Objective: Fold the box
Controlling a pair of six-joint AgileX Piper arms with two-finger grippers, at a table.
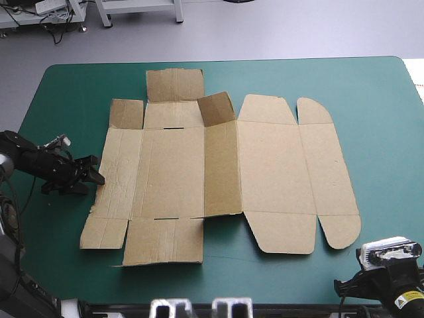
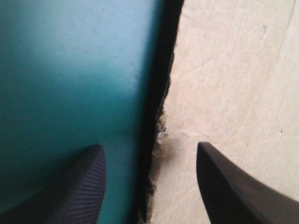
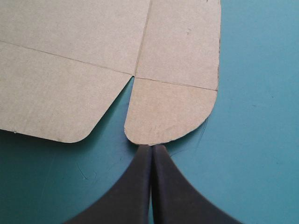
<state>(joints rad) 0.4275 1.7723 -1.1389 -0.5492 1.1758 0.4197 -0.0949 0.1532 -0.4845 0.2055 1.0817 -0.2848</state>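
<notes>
Left gripper (image 1: pixel 93 173) is released, its black fingers (image 2: pixel 84 186) spread astride the left edge of the box (image 1: pixel 271 165), one over the teal-green worktop (image 1: pixel 377 99), the other over brown board. Right gripper (image 3: pixel 152 148) is clenched on nothing, its tip just short of a rounded corner flap (image 3: pixel 168 112). The box lies opened out across the worktop's middle, nearly flat, one small far flap (image 1: pixel 215 109) tilted up.

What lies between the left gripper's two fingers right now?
In the left wrist view, the open left gripper straddles the ragged edge of the box: board beside one finger, bare teal-green cover beside the other.
</notes>
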